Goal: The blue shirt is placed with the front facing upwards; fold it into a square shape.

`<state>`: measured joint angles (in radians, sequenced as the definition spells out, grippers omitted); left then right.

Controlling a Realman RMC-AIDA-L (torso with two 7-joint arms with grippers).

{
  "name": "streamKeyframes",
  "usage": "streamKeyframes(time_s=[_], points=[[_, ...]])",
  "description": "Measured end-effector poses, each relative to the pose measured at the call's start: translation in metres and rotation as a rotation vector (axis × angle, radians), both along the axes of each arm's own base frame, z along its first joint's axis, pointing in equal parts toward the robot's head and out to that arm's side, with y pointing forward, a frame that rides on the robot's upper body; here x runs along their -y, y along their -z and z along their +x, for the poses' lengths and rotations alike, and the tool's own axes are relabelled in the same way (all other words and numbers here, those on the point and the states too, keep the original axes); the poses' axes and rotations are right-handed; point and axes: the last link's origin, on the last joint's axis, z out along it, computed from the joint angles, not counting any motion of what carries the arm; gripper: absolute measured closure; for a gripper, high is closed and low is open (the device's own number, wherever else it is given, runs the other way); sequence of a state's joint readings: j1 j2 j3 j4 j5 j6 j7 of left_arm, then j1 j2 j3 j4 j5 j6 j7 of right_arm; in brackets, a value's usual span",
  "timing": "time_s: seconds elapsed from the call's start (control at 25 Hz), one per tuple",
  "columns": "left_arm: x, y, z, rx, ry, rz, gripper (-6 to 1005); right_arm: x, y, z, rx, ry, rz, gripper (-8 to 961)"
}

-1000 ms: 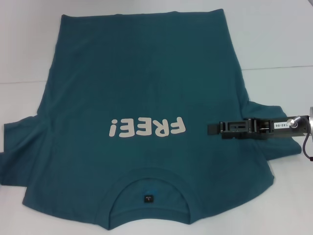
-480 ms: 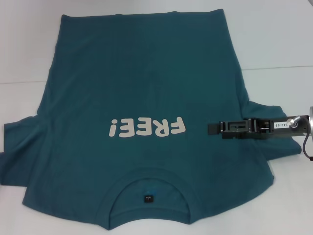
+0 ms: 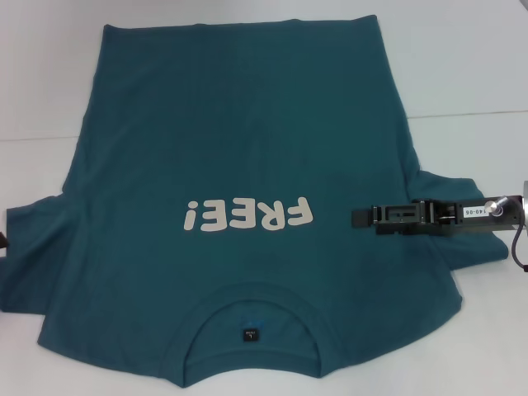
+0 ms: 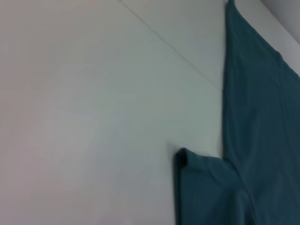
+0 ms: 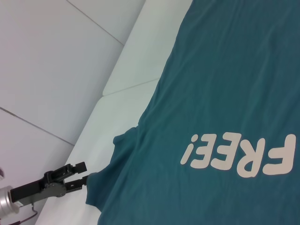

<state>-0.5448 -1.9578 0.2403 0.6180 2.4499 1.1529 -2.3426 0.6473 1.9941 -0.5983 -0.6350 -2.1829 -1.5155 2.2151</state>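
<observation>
Shirt (image 3: 239,165) lies flat on the worktop (image 3: 462,66), neck toward robot. R claw (image 3: 356,216) over its right sleeve, wide open, holding nothing. L claw (image 5: 80,171) by left sleeve, can't tell.

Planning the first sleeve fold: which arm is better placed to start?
Probably the right: the right gripper already hovers over the blue shirt by its right sleeve, while the left gripper sits just off the left sleeve.

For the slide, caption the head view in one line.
Blue shirt lies flat, face up, collar nearest the robot; right gripper reaches in over its right sleeve area, left gripper barely in view.
</observation>
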Motion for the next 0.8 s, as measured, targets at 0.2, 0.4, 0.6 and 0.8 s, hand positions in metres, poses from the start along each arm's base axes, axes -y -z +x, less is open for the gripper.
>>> streamKeyframes(time_s=[0.2,0.4,0.6,0.8], points=[[0.0,0.002,0.004,0.015,0.013,-0.015,47,0.0,0.0,0.0,-0.001,0.001,0.001,40],[0.001,0.003,0.006,0.033,0.016,-0.031,46,0.0,0.0,0.0,-0.002,0.001,0.001,40],[0.004,0.005,0.01,0.064,0.023,-0.054,48,0.0,0.0,0.0,-0.002,0.001,0.001,40],[0.006,0.006,0.013,0.087,0.028,-0.074,53,0.0,0.0,0.0,-0.002,0.001,0.001,40]])
